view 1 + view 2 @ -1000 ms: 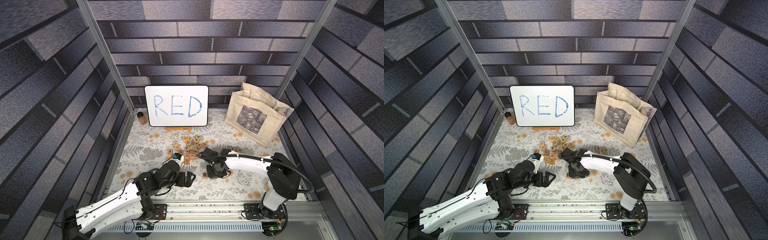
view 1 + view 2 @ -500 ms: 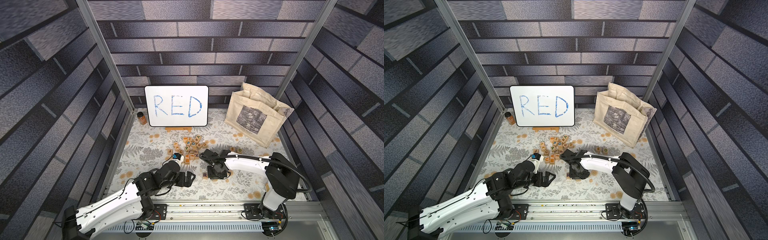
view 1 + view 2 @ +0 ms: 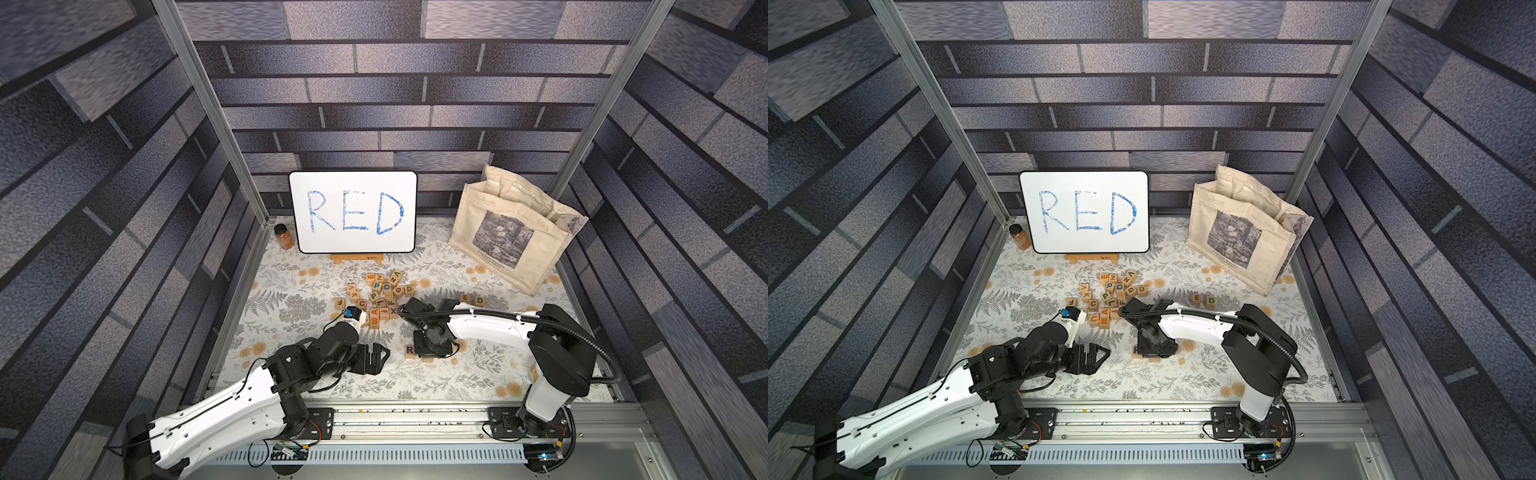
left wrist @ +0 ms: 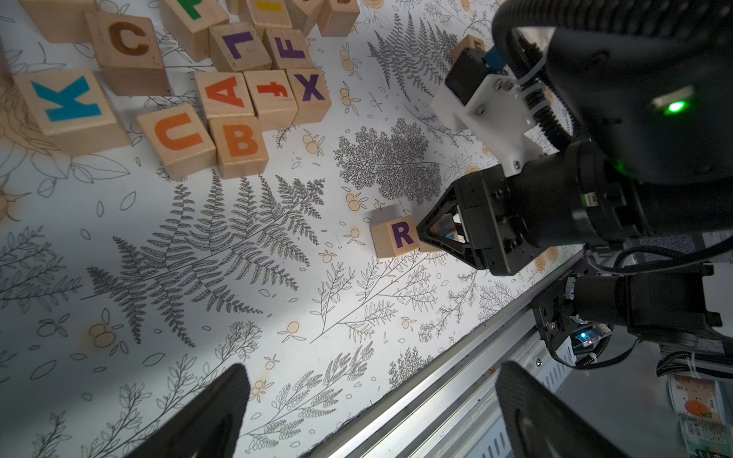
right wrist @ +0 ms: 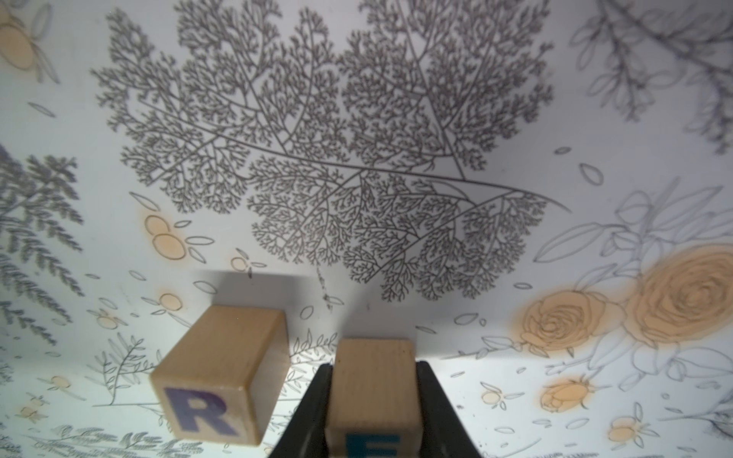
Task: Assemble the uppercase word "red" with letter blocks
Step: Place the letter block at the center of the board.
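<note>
Grip: the right gripper (image 5: pixel 375 365) is clamped on the teal E block (image 5: pixel 373 416), one black finger on each of two opposite sides, with the letter face toward the wrist camera.
E block, place: down low at the flowered mat (image 5: pixel 396 99), just beside the R block (image 5: pixel 222 380) on the right arm's side. The right wrist view shows a narrow gap between the two cubes. Whether the E rests on the mat or hangs just above it is hard to tell.
R block, place: it stands alone on the mat near the front rail with its dark-purple letter up, apart from the pile (image 3: pixel 376 297). In the left wrist view it sits right at the tip of the right gripper's finger.
D block (image 3: pixel 409 289): orange letter, at the pile's edge toward the right arm, well apart from the R.
Left gripper (image 4: pixel 373 372): fingers spread wide with nothing between them. It hovers over the mat near the R, on the left arm's side.
Spare pair: an orange E cube (image 3: pixel 465 298) and a green D cube (image 3: pixel 479 300) sit side by side beyond the right arm.
Backdrop: a whiteboard (image 3: pixel 353 212) with RED in blue stands at the back. A brown jar (image 3: pixel 284 237) is beside it, and a cloth tote bag (image 3: pixel 511 237) is in the far right corner.
</note>
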Controlling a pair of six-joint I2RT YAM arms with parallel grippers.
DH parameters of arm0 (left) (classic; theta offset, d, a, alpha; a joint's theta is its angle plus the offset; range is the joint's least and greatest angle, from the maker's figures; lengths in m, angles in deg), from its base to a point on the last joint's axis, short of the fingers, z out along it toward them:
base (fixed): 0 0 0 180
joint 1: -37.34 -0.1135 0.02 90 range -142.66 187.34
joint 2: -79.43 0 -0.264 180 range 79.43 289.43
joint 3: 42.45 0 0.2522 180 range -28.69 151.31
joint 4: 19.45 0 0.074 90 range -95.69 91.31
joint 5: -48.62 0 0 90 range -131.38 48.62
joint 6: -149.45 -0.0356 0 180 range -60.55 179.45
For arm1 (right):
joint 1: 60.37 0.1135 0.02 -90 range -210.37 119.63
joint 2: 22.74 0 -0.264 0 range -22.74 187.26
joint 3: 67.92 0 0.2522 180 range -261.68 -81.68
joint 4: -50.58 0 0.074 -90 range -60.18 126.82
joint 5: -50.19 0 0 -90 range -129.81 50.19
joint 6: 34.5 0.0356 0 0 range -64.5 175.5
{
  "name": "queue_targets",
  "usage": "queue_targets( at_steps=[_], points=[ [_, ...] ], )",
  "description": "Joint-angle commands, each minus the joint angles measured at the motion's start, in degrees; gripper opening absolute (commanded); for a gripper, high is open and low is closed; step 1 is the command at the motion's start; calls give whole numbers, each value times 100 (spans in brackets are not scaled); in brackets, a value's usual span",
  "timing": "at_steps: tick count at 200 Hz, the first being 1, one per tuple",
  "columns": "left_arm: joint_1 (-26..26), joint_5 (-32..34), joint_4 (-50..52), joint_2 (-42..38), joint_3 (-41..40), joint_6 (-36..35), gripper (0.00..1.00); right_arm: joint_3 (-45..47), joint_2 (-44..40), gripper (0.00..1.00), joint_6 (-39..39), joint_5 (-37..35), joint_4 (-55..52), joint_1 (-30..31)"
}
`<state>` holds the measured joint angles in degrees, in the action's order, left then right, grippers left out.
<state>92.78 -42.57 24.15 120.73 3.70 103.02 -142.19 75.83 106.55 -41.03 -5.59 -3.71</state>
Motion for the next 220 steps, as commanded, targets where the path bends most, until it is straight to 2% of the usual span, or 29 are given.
queue_targets(
  at_steps=[1,84,139,220],
  points=[
    [20,89,169,-68,-65,-23,100,-106,264,30,93,-46,111,55],
    [19,111,274,-225,-101,-11,100,-191,330,30,5,-142,23,38],
    [10,111,314,-259,-115,-32,100,-272,304,42,-109,-194,-99,37],
    [-30,99,313,-265,-127,-29,100,-484,147,45,-300,-384,-372,-31]
  ],
)
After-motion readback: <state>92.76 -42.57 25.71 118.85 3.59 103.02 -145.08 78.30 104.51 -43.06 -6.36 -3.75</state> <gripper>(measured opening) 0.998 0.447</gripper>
